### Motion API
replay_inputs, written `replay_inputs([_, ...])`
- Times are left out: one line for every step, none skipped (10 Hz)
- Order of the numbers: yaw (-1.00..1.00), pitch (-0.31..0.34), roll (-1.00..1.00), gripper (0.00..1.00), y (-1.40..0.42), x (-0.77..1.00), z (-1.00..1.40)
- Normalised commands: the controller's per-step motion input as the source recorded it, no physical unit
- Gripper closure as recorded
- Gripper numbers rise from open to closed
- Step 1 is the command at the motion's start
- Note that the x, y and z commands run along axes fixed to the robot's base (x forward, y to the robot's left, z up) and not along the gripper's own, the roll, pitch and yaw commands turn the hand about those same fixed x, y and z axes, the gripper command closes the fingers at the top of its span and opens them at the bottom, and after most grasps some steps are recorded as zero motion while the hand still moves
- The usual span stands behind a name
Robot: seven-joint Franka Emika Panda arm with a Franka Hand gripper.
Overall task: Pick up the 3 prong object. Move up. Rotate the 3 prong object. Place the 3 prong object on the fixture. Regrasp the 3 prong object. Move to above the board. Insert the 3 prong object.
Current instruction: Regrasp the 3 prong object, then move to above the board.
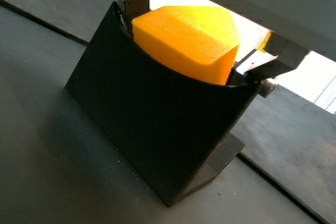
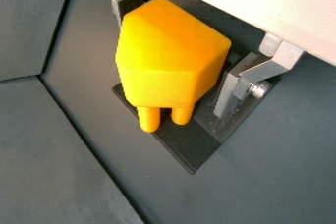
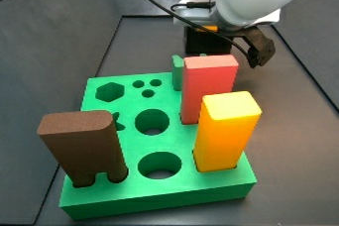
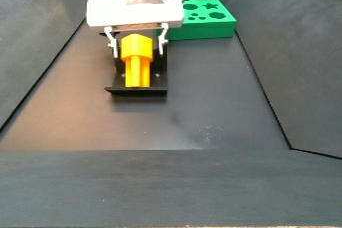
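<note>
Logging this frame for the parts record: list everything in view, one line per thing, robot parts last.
3 prong object: one, yellow-orange, between the gripper fingers at the fixture, prongs resting on its plate.
Fixture: one, dark, on the dark floor away from the board.
Board: one, green, with round, hexagonal and small cut-outs, on the floor.
Red block: one, standing upright on the board.
Tall yellow-orange block: one, upright on the board beside the red block.
Brown block: one, with legs, at a board corner.
Small green block: one, upright on the board behind the red block.
Gripper: one, silver fingers on either side of the 3 prong object, at the fixture.
</note>
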Motion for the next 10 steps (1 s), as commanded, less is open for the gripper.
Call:
replay_inputs([0.0, 0.0, 0.0, 1.0, 0.0, 0.0, 0.0])
replay_inputs([-0.07, 0.333, -0.26, 1.0, -0.25, -0.18, 1.0])
replay_inputs([-0.06, 0.33, -0.26, 1.0, -0.25, -0.18, 1.0])
replay_inputs([0.02, 0.294, -0.23, 1.0, -0.23, -0.17, 1.0])
replay_inputs([0.11, 0.242, -0.18, 1.0, -0.21, -0.16, 1.0])
replay_inputs([0.14, 0.217, -0.15, 1.0, -0.2, -0.16, 1.0])
replay_inputs([0.18, 0.135, -0.07, 1.0, -0.19, -0.15, 1.0])
replay_inputs([0.19, 0.083, -0.05, 1.0, -0.18, -0.14, 1.0])
replay_inputs([0.18, 0.037, -0.04, 1.0, -0.17, -0.13, 1.0])
replay_inputs([0.15, -0.008, -0.04, 1.0, -0.15, -0.13, 1.0])
